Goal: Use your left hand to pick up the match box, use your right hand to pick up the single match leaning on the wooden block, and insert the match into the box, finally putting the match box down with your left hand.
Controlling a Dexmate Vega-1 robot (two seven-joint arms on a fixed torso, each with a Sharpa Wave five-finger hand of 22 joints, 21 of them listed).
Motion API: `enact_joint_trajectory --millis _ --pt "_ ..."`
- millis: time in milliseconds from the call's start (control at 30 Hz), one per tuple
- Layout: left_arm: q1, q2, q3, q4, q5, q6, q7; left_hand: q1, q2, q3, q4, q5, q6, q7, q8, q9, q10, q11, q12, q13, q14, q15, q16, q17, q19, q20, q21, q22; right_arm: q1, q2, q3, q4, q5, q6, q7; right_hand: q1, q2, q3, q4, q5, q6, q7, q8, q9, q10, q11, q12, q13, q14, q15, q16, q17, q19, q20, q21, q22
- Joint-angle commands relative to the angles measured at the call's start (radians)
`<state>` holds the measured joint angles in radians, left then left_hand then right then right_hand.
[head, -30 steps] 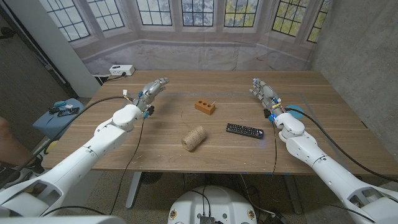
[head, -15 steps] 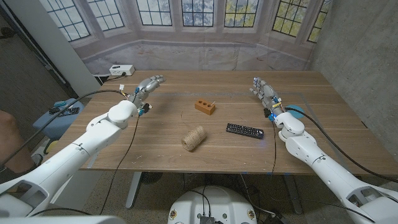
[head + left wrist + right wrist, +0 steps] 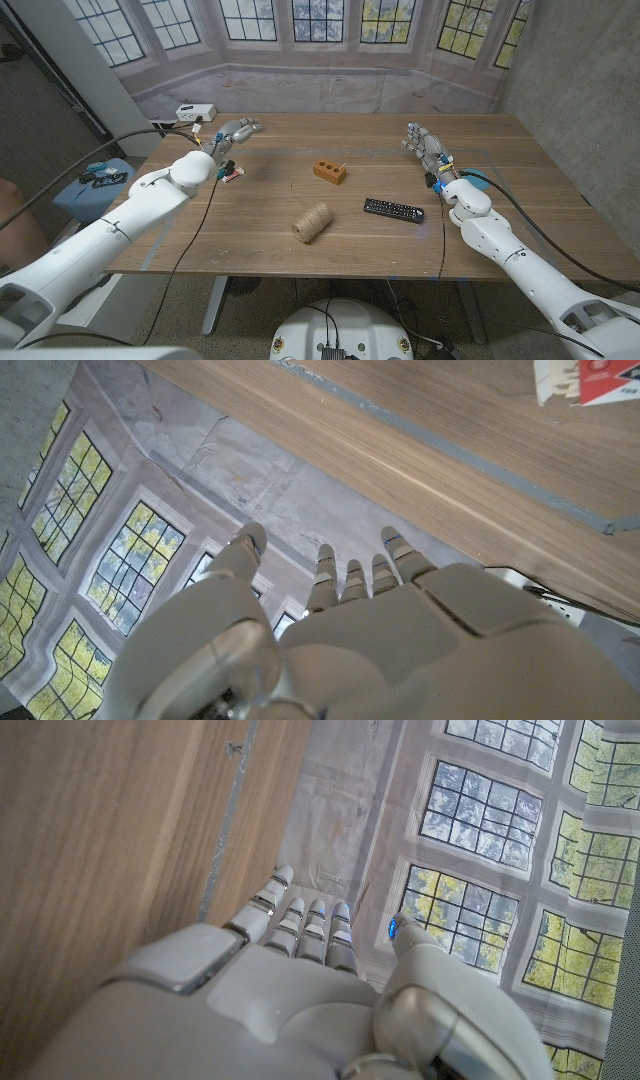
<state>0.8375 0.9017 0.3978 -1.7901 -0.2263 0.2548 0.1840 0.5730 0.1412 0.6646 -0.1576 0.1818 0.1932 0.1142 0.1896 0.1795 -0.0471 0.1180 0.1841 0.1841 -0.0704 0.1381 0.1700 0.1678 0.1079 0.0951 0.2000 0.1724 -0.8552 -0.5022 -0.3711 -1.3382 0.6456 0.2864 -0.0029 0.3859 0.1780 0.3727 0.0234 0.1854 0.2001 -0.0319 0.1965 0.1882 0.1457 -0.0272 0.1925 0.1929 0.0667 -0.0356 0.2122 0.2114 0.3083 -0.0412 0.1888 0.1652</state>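
Head view puts your left hand (image 3: 232, 131) near the far left edge of the table (image 3: 300, 255), fingers spread and holding nothing, with the match box (image 3: 231, 176) lying on the wood just behind it, on the wrist side, close under your forearm. You have overshot: the box sits nearer your body than the fingertips, so the coming move turns on drawing that hand back toward you and lowering it. In the left wrist view the box (image 3: 588, 380) shows as a red-and-white corner well off from the fingers (image 3: 352, 575); its long axis is hard to tell from either picture. Your right hand (image 3: 424, 147) stands open and empty too, and the wooden block (image 3: 329, 171) with the match (image 3: 341, 164) leaning on it lies well apart toward your left from that hand, which is nearer to it than the left one. Compared with a second ago, your left arm has swung outward and farther from you, uncovering the box, while your right hand has not moved.
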Motion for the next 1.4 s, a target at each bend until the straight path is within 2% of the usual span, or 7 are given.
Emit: enact_joint_trajectory --millis 33,367,500,700,867,1200,1400 --pt "-0.013 0.089 0.015 -0.111 0.078 0.172 -0.025 0.014 -0.007 -0.007 -0.009 0.004 0.013 0.003 0.005 0.003 -0.026 0.010 -0.003 0.003 -0.019 0.010 -0.001 0.003 -0.015 0.003 -0.004 0.002 -0.013 -0.006 -0.001 -0.010 -0.002 -0.001 -0.001 0.011 0.001 0.003 -0.002 -0.001 0.004 0.006 0.003 0.006 0.002 0.008 0.005 0.004 0.007 -0.016 0.008 0.004 0.012 -0.011 0.006 0.006" --pt "-0.039 0.160 0.049 -0.181 0.181 0.279 -0.061 0.026 -0.032 -0.034 -0.014 0.005 0.007 0.005 0.002 0.004 -0.080 0.024 -0.004 0.004 -0.069 0.028 -0.003 0.005 -0.050 0.025 -0.015 0.003 -0.013 0.001 -0.009 -0.009 -0.004 0.000 0.002 0.012 0.001 0.004 -0.004 -0.002 0.005 0.009 0.003 0.006 0.002 0.010 0.005 0.004 0.009 -0.015 0.009 0.004 0.013 -0.012 0.007 0.006" --pt "-0.057 0.182 0.069 -0.197 0.219 0.323 -0.092 0.023 -0.052 -0.056 -0.012 0.004 0.018 -0.006 0.006 0.004 -0.104 0.011 -0.002 0.004 -0.097 0.018 -0.002 0.006 -0.070 0.014 -0.017 0.004 -0.011 0.004 -0.013 -0.007 -0.006 -0.003 0.002 0.012 0.001 0.005 -0.005 -0.002 0.005 0.012 0.003 0.006 0.001 0.011 0.005 0.004 0.009 -0.014 0.009 0.004 0.013 -0.013 0.006 0.006" --pt "-0.098 0.189 0.145 -0.227 0.351 0.436 -0.109 0.019 -0.049 -0.089 0.002 0.008 0.009 0.002 0.000 0.005 -0.237 0.026 -0.008 0.005 -0.237 0.025 -0.005 0.008 -0.204 0.010 -0.030 0.005 -0.004 0.008 -0.018 0.002 -0.008 -0.007 0.004 0.013 0.000 0.005 -0.007 -0.003 0.005 0.022 0.003 0.006 -0.004 0.023 0.003 0.004 0.008 -0.008 0.009 0.004 0.013 -0.011 0.006 0.006" --pt "-0.124 0.187 0.184 -0.238 0.427 0.500 -0.131 0.011 -0.055 -0.104 0.005 0.010 0.022 0.011 0.002 0.005 -0.281 0.032 -0.003 0.004 -0.300 0.037 -0.004 0.008 -0.289 0.015 -0.031 0.005 0.016 0.015 -0.024 0.029 -0.008 -0.010 0.019 0.013 -0.001 0.006 -0.009 -0.003 0.005 0.028 0.003 0.006 -0.007 0.030 0.002 0.004 0.007 -0.006 0.009 0.004 0.014 -0.010 0.006 0.006" --pt "-0.167 0.197 0.232 -0.252 0.536 0.592 -0.203 -0.019 -0.082 -0.136 0.012 0.006 0.068 0.019 0.015 0.004 -0.318 0.029 0.004 0.001 -0.361 0.030 0.000 0.007 -0.393 0.018 -0.029 0.004 0.051 0.026 -0.034 0.071 -0.006 -0.017 0.044 0.013 -0.003 0.006 -0.012 -0.005 0.006 0.040 0.003 0.006 -0.015 0.049 0.001 0.004 0.006 0.002 0.009 0.004 0.014 -0.004 0.006 0.006" --pt "-0.194 0.207 0.265 -0.261 0.604 0.631 -0.252 -0.027 -0.086 -0.144 0.014 0.006 0.104 0.020 0.023 0.004 -0.312 0.034 0.010 0.000 -0.368 0.035 0.003 0.006 -0.415 0.018 -0.027 0.004 0.058 0.028 -0.035 0.082 -0.004 -0.022 0.051 0.013 -0.004 0.006 -0.013 -0.005 0.007 0.042 0.003 0.006 -0.015 0.053 0.001 0.004 0.004 0.005 0.008 0.004 0.014 -0.003 0.006 0.006"
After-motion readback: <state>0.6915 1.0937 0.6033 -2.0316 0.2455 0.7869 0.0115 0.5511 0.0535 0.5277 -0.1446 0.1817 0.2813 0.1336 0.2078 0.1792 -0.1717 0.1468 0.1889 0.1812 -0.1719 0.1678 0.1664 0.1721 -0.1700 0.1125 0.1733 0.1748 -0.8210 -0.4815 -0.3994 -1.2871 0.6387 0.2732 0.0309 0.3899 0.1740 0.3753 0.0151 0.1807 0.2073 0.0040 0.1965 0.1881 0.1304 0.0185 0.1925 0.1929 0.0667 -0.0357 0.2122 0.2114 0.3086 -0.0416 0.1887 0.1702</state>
